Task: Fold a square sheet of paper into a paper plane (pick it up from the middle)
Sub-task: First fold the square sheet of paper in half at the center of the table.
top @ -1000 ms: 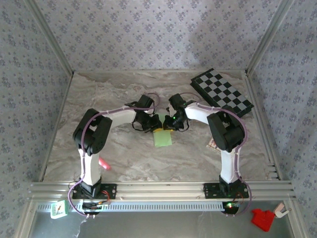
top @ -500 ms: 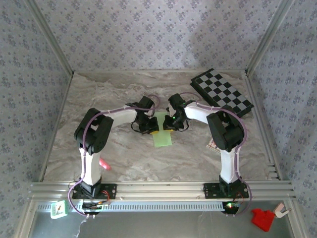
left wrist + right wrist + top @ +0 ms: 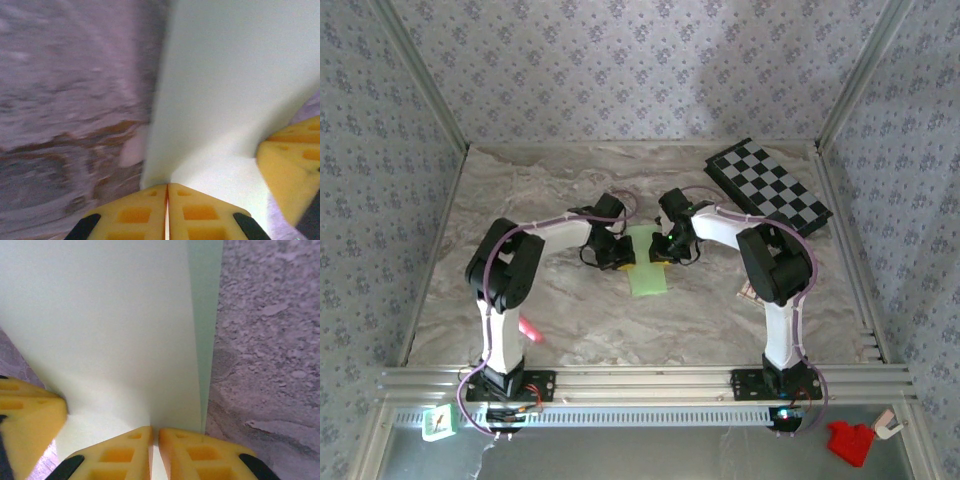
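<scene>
The square sheet of paper [image 3: 648,272] is pale green and folded into a narrow strip, lying mid-table between both grippers. My left gripper [image 3: 624,256] is shut on its left edge. In the left wrist view the yellow fingers [image 3: 200,212] are at the paper's left edge, partway along it. My right gripper [image 3: 662,250] is slightly open at the opposite edge. In the right wrist view its fingers [image 3: 125,455] rest on the paper [image 3: 110,325], slightly apart, and a folded layer shows along the right side. Each wrist view catches the other gripper's yellow finger at its edge.
A black-and-grey chequered board [image 3: 770,186] lies at the back right. A pink marker [image 3: 530,331] rests by the left arm's base. A small patterned item [image 3: 748,292] sits beside the right arm. The marbled tabletop [image 3: 540,190] is bounded by metal rails.
My left gripper has drawn a little to the left, away from the right gripper, and more of the green paper now shows between them. The right gripper has barely moved.
</scene>
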Motion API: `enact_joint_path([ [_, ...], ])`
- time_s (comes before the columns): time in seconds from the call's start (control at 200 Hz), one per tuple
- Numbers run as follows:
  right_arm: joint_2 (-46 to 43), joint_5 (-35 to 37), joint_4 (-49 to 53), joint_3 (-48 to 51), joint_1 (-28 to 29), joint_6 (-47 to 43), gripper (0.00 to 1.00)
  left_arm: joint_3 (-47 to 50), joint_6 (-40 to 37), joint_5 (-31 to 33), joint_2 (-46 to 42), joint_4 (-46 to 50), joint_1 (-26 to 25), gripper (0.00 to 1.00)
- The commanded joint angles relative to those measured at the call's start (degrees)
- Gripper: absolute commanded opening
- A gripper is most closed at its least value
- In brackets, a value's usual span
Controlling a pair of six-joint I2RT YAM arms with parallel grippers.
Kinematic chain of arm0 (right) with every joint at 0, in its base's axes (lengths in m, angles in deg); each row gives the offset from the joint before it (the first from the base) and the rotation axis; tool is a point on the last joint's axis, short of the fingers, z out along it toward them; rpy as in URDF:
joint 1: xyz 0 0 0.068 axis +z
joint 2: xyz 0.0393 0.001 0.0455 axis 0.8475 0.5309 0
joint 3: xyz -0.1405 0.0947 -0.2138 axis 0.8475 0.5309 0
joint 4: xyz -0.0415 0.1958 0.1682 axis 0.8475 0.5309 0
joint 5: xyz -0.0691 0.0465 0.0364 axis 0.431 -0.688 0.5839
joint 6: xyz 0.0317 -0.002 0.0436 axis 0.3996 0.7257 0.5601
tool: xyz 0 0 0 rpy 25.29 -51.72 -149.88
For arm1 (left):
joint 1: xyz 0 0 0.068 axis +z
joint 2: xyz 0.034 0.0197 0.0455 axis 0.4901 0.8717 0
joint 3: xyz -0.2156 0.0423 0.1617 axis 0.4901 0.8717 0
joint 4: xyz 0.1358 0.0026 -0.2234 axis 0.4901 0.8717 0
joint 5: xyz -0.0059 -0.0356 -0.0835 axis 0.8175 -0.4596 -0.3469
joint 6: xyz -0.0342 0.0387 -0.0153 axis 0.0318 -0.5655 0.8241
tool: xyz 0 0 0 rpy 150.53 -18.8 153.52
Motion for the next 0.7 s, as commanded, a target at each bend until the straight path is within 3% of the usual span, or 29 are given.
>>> enact_joint_path([
  [0.0, 5.72, 9.84, 8.23, 3.04, 0.03, 0.15, 0.19, 1.18, -1.88, 3.61, -3.27, 4.88, 1.33, 0.10],
  [0.21, 5.72, 9.68, 8.26, 3.03, 0.26, 0.23, 0.19, 0.55, 0.22, -2.16, -7.68, -2.98, 0.16, 0.10],
  [0.41, 5.72, 9.63, 8.16, 3.26, 0.34, 0.33, 0.19, -0.85, 1.20, -6.49, -3.57, -6.70, -0.67, 0.10],
  [0.695, 6.23, 9.55, 8.13, 3.34, 0.44, -0.16, 0.19, -2.91, -0.34, -5.93, 1.91, -6.34, -0.61, 0.11],
])
